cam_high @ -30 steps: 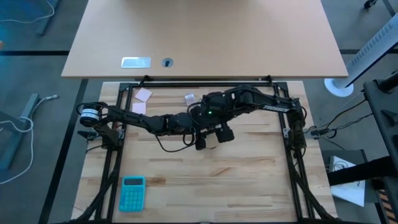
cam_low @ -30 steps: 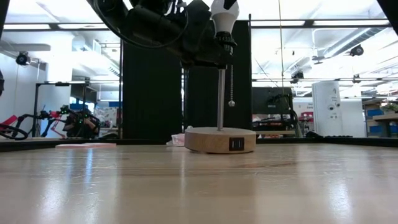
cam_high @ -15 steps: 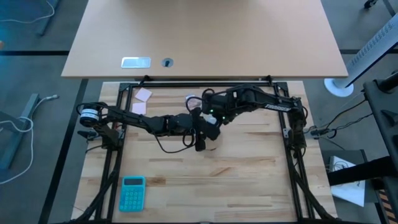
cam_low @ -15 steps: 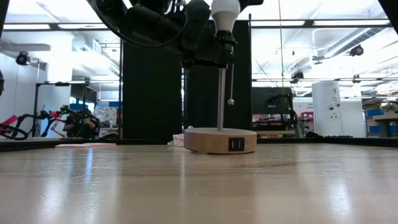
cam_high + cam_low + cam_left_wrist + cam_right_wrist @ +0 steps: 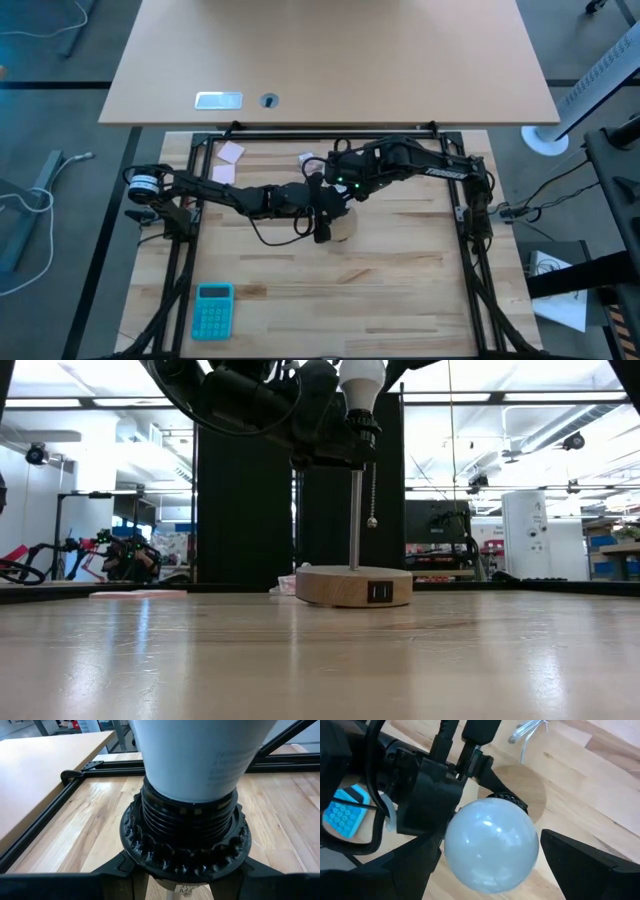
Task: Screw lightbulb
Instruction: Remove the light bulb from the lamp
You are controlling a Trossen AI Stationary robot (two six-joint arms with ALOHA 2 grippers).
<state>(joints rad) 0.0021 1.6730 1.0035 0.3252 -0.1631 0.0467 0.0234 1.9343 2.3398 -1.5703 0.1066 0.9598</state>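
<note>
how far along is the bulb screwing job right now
Done: the lightbulb sits in the black socket on top of the lamp's post.
In hand: the left gripper is clamped on the socket, steadying it; the right gripper hangs open on either side of the bulb, not gripping.
Left: possibly more turns; the socket hides how deep the bulb's thread sits.

A robotics lab: equipment racks (image 5: pixel 120 555), monitors (image 5: pixel 437 520) and strip-lit ceiling behind a framed wooden workbench (image 5: pixel 400 290).
</note>
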